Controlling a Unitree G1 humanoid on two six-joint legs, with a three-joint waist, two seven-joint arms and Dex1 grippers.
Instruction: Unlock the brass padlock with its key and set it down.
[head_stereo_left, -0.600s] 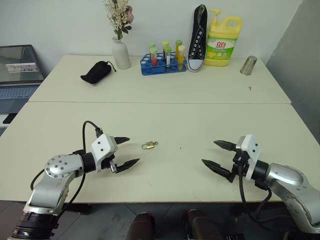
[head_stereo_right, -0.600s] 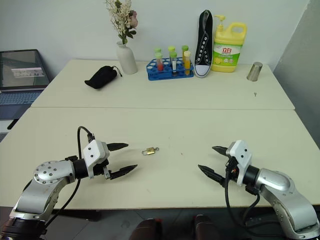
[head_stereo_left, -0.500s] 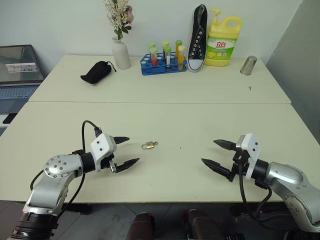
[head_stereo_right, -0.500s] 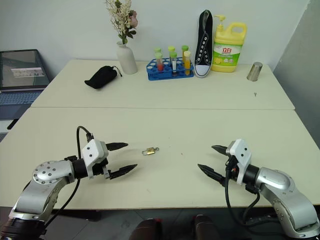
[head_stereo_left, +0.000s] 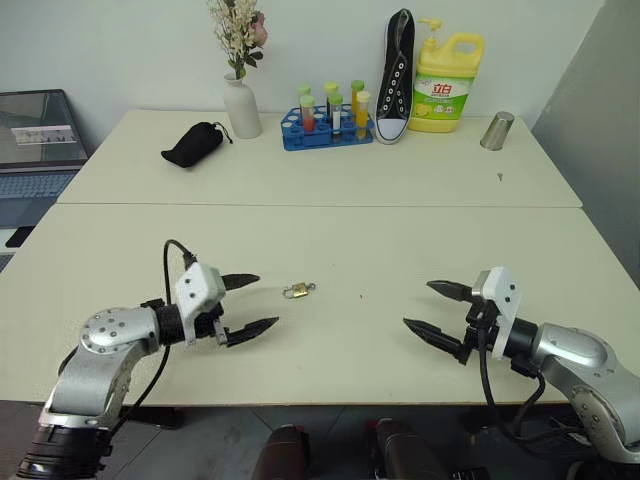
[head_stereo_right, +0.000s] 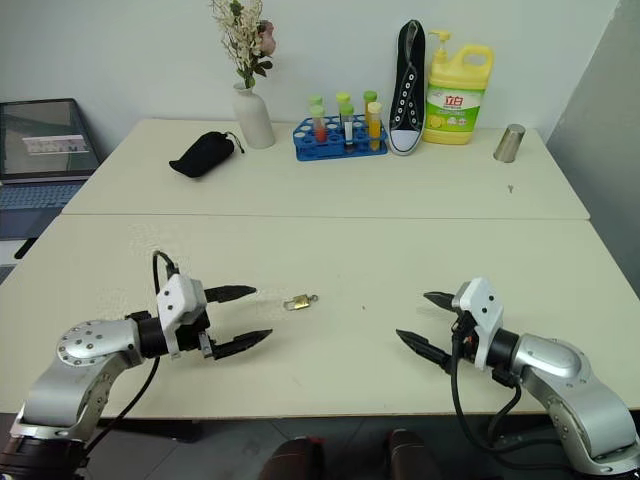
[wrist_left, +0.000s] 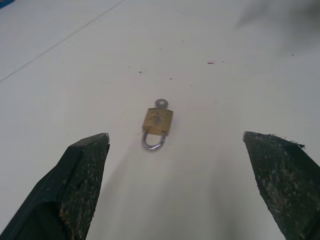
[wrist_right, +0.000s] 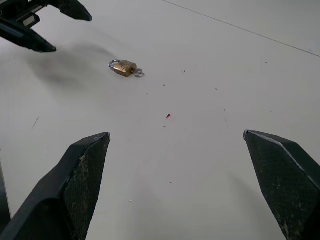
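1. The brass padlock (head_stereo_left: 295, 291) lay flat on the near cream table (head_stereo_left: 330, 240), roughly midway between the two arms and a little closer to the left one. Nothing touched it.
2. In the left wrist view the padlock (wrist_left: 158, 122) showed its silvery shackle turned toward that gripper. The key (wrist_left: 160, 103) stood in the far end of the body, only its round bow showing.
3. The left gripper (head_stereo_left: 250, 303) hovered just above the table beside the padlock. Its two black fingers stood wide apart and held nothing, pointing toward the lock.
4. The right gripper (head_stereo_left: 432, 309) hung well apart from the padlock on the other side. Its fingers were also spread wide and empty.
5. The step in hand looked like the approach: neither gripper had taken the lock, so the unlocking had not begun.
6. The next move probably called for one gripper to close on the brass body and steady it. The other would then have to pinch the key's small bow and turn it.
7. Both pieces were very small beside the fingers, so a slightly off-centre pinch could push the padlock along the smooth table.
8. On the far table stood a white vase (head_stereo_left: 241, 108) of dried flowers, a black pouch (head_stereo_left: 193, 145), a blue rack of tubes (head_stereo_left: 325, 128), a black sneaker (head_stereo_left: 396, 75), a yellow detergent bottle (head_stereo_left: 446, 84) and a metal cup (head_stereo_left: 496, 131). All were well clear of the work.
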